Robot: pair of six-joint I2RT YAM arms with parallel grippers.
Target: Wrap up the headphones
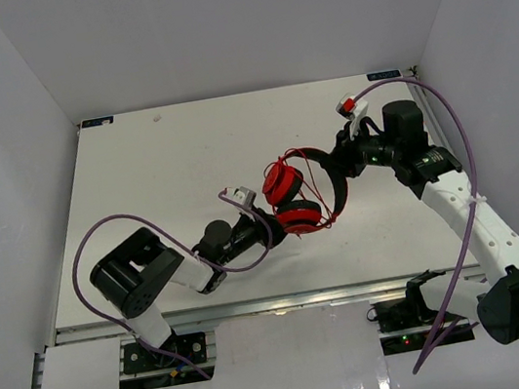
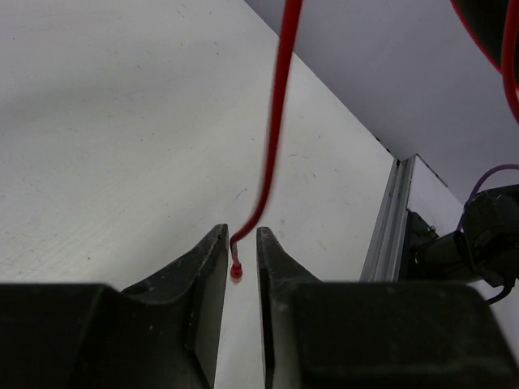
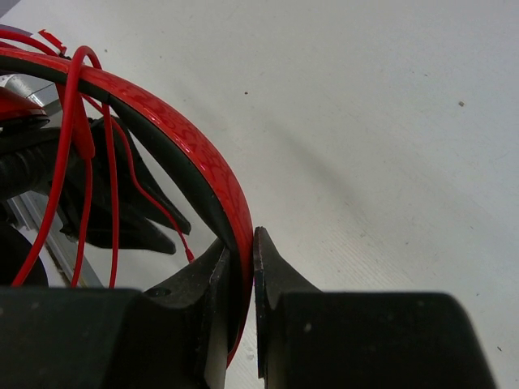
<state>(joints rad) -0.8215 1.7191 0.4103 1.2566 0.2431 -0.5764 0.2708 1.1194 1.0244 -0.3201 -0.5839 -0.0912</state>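
Observation:
The red headphones [image 1: 299,216] hang above the table's middle, both round earcups to the left and the black-lined headband [image 3: 195,154] arching right. My right gripper [image 3: 243,239] is shut on that headband, seen from above at the band's right side [image 1: 344,163]. The thin red cable [image 3: 81,138] loops several times over the band. A free length of cable [image 2: 276,121] hangs down into my left gripper [image 2: 242,235], its plug tip [image 2: 236,271] between the narrowly parted jaws, with a gap showing beside it. From above, the left gripper [image 1: 270,227] sits just left of the lower earcup.
The white table [image 1: 170,189] is boxed in by white walls on three sides. An aluminium rail [image 2: 388,227] runs along its near edge. Thick purple robot cables [image 1: 97,230] arc over both arms, one [image 1: 457,133] beside the right arm.

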